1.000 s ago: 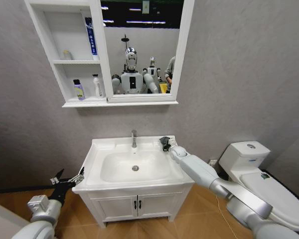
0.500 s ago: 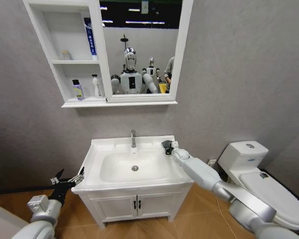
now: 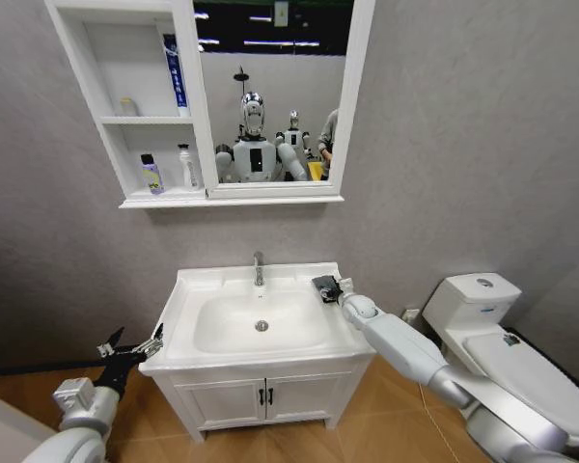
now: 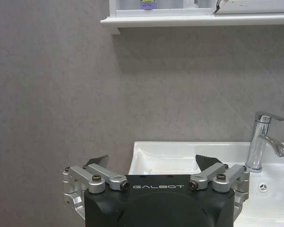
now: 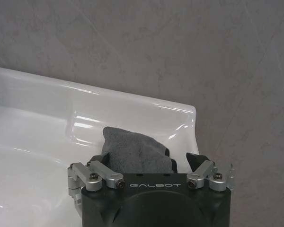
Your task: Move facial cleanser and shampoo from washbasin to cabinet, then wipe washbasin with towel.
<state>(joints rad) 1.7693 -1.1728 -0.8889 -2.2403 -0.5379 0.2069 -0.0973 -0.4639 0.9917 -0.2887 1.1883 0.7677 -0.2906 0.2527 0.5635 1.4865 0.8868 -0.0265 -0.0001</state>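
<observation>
The white washbasin (image 3: 198,289) stands in the middle, its chrome faucet (image 3: 259,267) at the back. A dark grey towel (image 3: 322,284) lies on its back right corner. My right gripper (image 3: 328,288) is down at it, open, with the towel (image 5: 135,151) lying between the spread fingers. My left gripper (image 3: 130,347) hangs open and idle, low beside the basin's left edge. The cabinet (image 3: 125,121) on the wall holds a blue tube (image 3: 175,72), a purple-labelled bottle (image 3: 151,175) and a white bottle (image 3: 187,166). I cannot tell which are the facial cleanser and the shampoo.
A white toilet (image 3: 502,338) stands close on the right, under my right arm. A two-door cupboard (image 3: 261,395) sits below the basin. The mirror (image 3: 270,96) reflects robots. A grey wall runs behind everything.
My right gripper has slid a little toward me and rightward along the basin's back right corner, staying at the towel. The left arm has not moved.
</observation>
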